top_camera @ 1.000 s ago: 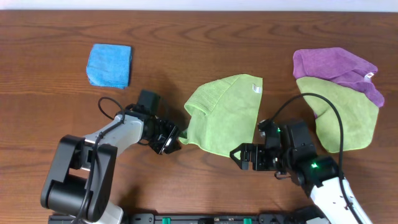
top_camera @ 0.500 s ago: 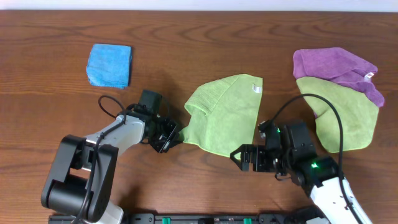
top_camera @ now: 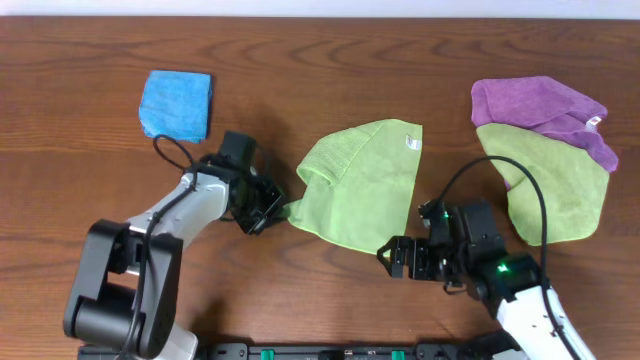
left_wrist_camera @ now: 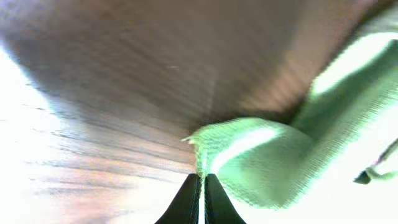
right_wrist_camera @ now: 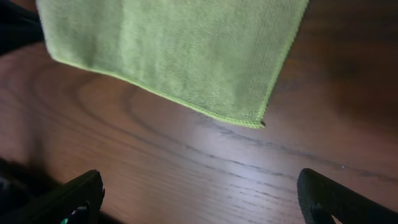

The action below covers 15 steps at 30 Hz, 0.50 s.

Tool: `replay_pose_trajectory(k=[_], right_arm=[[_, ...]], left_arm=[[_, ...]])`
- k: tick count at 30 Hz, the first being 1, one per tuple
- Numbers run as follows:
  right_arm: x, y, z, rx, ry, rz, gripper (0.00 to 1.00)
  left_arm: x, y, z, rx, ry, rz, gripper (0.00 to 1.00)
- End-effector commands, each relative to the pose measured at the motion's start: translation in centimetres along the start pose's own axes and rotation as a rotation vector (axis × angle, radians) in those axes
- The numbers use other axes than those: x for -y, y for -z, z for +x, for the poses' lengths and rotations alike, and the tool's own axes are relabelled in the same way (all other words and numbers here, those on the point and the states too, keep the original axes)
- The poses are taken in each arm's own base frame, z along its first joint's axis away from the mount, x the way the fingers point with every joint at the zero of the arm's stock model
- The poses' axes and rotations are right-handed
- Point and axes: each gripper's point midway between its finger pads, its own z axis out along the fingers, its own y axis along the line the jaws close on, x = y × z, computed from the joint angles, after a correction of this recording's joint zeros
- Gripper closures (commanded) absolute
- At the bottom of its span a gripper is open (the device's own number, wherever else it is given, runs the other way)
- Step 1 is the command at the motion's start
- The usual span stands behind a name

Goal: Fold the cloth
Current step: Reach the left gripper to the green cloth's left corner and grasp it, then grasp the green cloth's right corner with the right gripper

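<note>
Left claw (left_wrist_camera: 202, 180) – clamped on cloth (top_camera: 360, 190) corner

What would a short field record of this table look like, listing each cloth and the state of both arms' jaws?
centre cloth: lime green, lying on the table, white tag at far corner
left jaws: shut on its left corner
right jaws: open, near its near right corner, not touching
second green cloth: at right, partly over purple cloth
blue cloth: folded square, far left
</note>
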Motion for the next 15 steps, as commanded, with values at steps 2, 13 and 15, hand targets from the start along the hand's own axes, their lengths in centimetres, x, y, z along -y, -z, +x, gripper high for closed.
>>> replay_pose_trajectory(k=[2, 13, 15], right_arm=[[1.5, -1.3, 0.4, 0.005, -0.088, 0.024, 0.01], [2.9, -3.8, 1.1, -0.012, -0.219, 0.030, 0.04], [3.0, -4.1, 1.2, -0.023, -0.229, 0.032, 0.04]], left_arm=[[1.7, 1.9, -0.4, 0.049, -0.116, 0.022, 0.94], [0.3, 2.2, 0.0, 0.044, -0.170, -0.049, 0.94], [0.0, 2.2, -0.1, 0.051, -0.175, -0.062, 0.94]])
